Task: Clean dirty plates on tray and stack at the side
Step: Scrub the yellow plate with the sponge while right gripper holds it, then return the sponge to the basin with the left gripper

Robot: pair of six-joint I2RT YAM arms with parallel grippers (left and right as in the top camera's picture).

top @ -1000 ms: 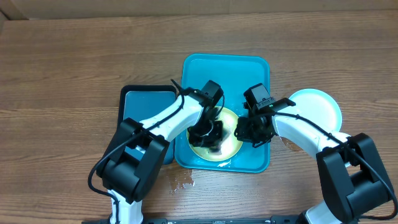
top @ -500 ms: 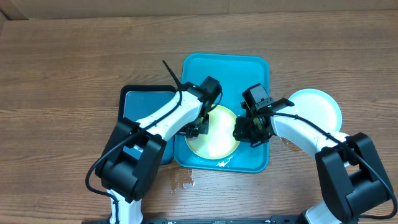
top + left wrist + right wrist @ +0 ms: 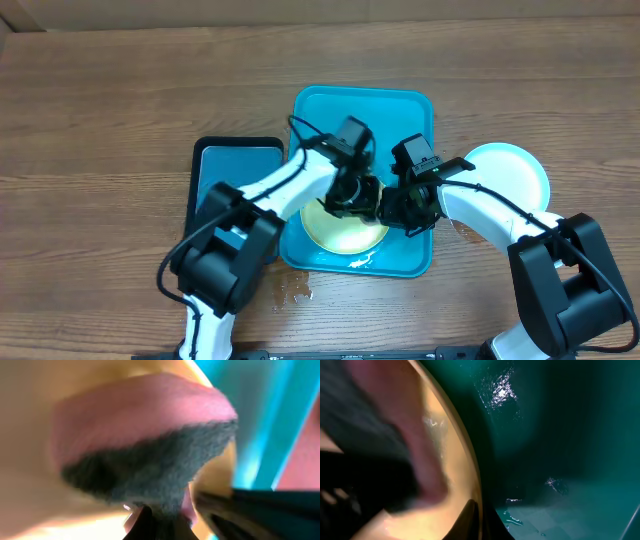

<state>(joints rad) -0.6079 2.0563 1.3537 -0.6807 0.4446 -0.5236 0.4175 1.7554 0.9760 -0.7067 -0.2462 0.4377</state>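
From overhead, the tabletop carries the turquoise tray. Both my arms reach in over it, elbows bent outward, and meet above the yellow-green plate lying in its near half. The light blue plate sits on the wood to the right. Both my wrist cameras show the pink and grey sponge, clamped in my left hand and pressed to the plate. My right hand is closed on that plate's rim.
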